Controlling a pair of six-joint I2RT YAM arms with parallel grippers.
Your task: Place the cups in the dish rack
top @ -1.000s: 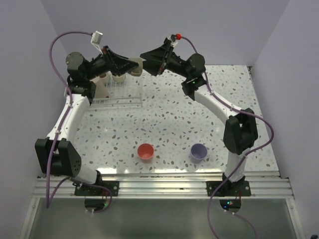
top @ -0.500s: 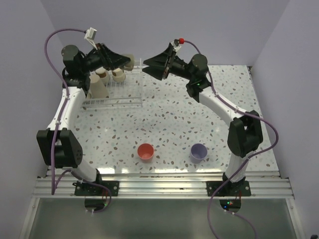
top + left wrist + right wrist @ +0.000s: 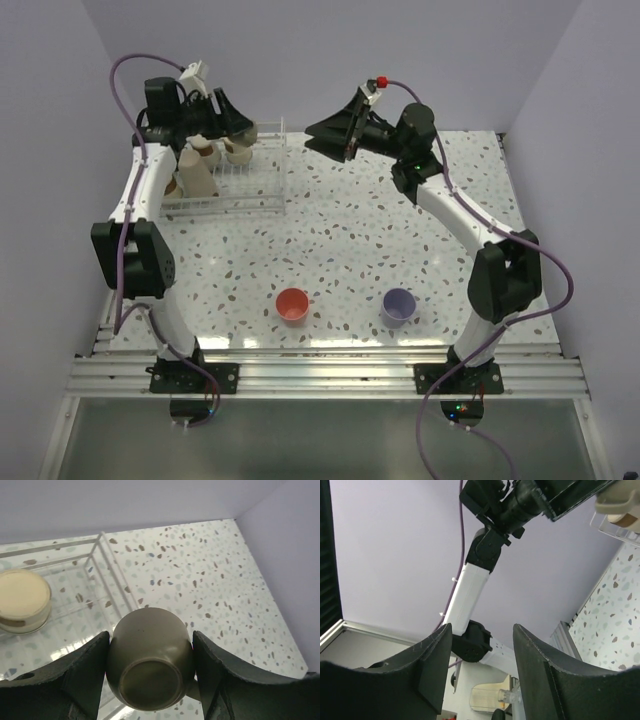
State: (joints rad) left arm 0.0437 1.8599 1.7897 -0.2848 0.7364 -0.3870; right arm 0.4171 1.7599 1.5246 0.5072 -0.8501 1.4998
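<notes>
My left gripper (image 3: 150, 645) is shut on an olive cup (image 3: 150, 660), held bottom-up toward the camera above the right end of the white wire dish rack (image 3: 116, 577). A beige cup (image 3: 22, 600) stands in the rack below. From above, the left gripper (image 3: 238, 125) hovers over the rack (image 3: 262, 205), which holds several beige and brown cups (image 3: 198, 175). My right gripper (image 3: 322, 133) is raised to the right of the rack, open, with nothing between its fingers (image 3: 437, 665). A red cup (image 3: 292, 304) and a lavender cup (image 3: 399, 305) stand upright near the front edge.
The right wrist view looks sideways at the left arm (image 3: 472, 590) against the purple wall. Purple walls close the table (image 3: 400, 240) at the back and on both sides. A metal rail (image 3: 330, 370) runs along the near edge by the arm bases.
The two grippers were close together above the rack's right end. The left has pulled back left over the rack with the olive cup; the right has withdrawn to the right, its jaws narrowing a little.
</notes>
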